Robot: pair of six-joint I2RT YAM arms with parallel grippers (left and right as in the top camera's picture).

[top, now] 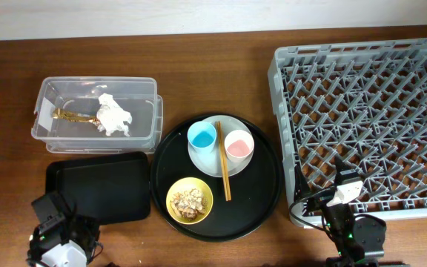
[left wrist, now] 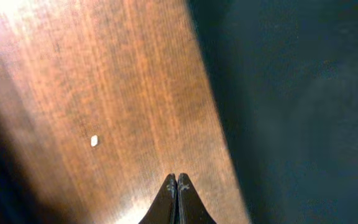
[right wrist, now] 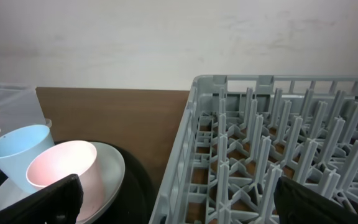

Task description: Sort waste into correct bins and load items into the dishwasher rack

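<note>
The clear tub [top: 50, 133] holds the crumpled white tissue [top: 114, 116] and the gold wrapper strip [top: 71, 116]. The flat black tray [top: 98, 185] lies in front of it. The plate [top: 215, 165] carries the light-blue cup [top: 202, 137], the pink cup [top: 238, 146] and the chopsticks [top: 222, 165]. The yellow bowl [top: 190, 200] holds beige food scraps [top: 189, 202]. The grey rack [top: 365, 111] is at the right. My left gripper [top: 50, 215] is shut and empty over bare wood [left wrist: 177, 180], beside the black tray [left wrist: 291, 93]. My right gripper [top: 345, 187] is open and empty [right wrist: 185, 202] at the rack's front left corner [right wrist: 260, 137], with both cups [right wrist: 17, 152] [right wrist: 64, 168] to its left.
A large round black tray [top: 262, 193] holds the plate and the bowl, between the flat tray and the rack. A small pale crumb [left wrist: 94, 141] lies on the wood near my left gripper. The tub's corner [right wrist: 8, 102] shows behind the cups.
</note>
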